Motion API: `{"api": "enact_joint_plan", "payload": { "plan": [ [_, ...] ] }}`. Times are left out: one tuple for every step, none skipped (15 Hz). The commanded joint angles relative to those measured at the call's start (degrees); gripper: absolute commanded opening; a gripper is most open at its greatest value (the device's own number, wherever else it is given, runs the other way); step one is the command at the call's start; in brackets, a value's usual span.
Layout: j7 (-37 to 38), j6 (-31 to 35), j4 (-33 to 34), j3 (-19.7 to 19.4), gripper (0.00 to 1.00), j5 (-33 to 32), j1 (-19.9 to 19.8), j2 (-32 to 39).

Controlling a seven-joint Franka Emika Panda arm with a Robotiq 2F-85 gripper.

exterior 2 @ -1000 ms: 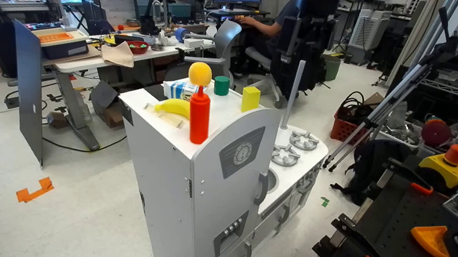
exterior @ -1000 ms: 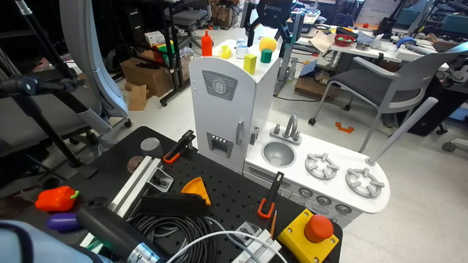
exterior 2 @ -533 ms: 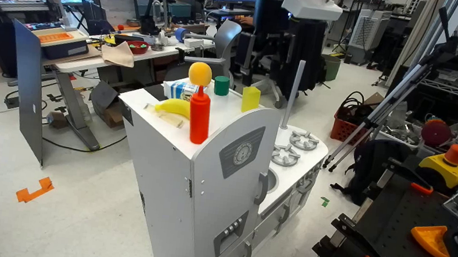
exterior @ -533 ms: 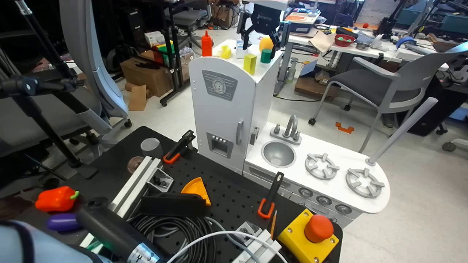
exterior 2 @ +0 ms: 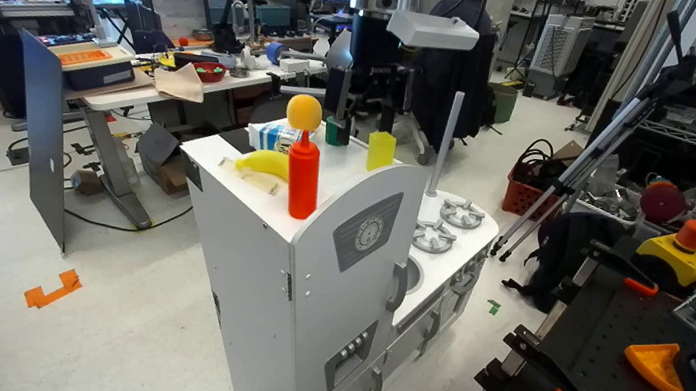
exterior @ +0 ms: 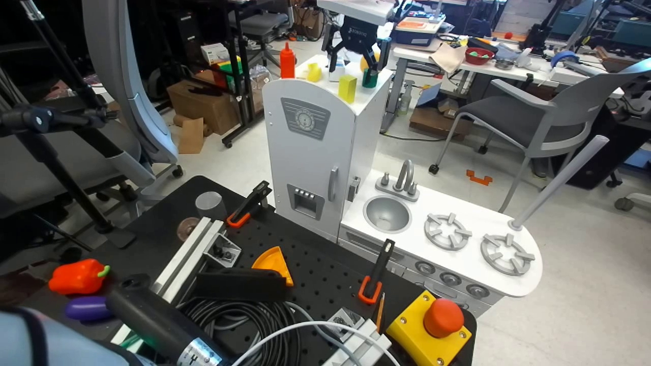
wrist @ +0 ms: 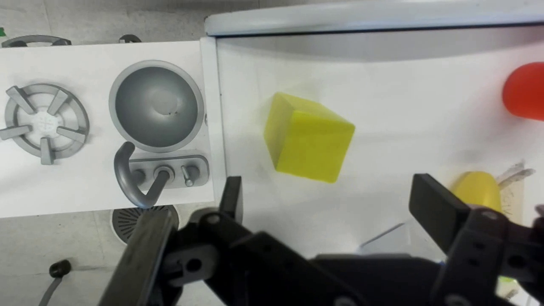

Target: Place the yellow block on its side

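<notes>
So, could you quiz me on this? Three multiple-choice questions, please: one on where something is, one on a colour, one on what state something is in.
1. Where is the yellow block?
A) In the sink
B) On a burner
C) On top of the tall toy cabinet

2. What colour is the squeeze bottle?
A) Blue
B) Red
C) Purple

3. How is the gripper?
A) Open, holding nothing
B) Shut on the yellow block
C) Shut on the banana

Right letters:
1 C: both exterior views show it standing upright there.
2 B: its body is plainly red in an exterior view.
3 A: the wrist view shows its fingers wide apart, nothing gripped.
</notes>
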Motion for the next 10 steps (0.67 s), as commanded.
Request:
{"api": "enact_joint_plan", "payload": {
  "plan": [
    [-0.24,-5.51,3.68,0.87,1.00,3.48,-0.62,1.37],
    [-0.17,-6.81,3.94,0.92,1.00,4.30,-0.73,1.25],
    [-0.10,-8.20,4.20,0.89,1.00,4.92,-0.75,1.14],
    [0.12,-8.81,4.09,0.76,1.00,5.36,-0.71,0.83],
    [0.25,-9.60,4.14,0.66,1.00,5.83,-0.71,0.64],
    [0.41,-9.99,4.08,0.52,1.00,6.08,-0.70,0.47],
    [0.59,-10.39,4.04,0.35,1.00,6.19,-0.65,0.34],
    [0.84,-10.37,3.78,0.12,1.00,6.04,-0.58,0.17],
    [1.09,-10.33,3.72,-0.02,1.00,5.93,-0.57,0.19],
    [1.37,-10.32,3.69,-0.15,0.75,5.86,-0.59,0.23]
  ]
}}
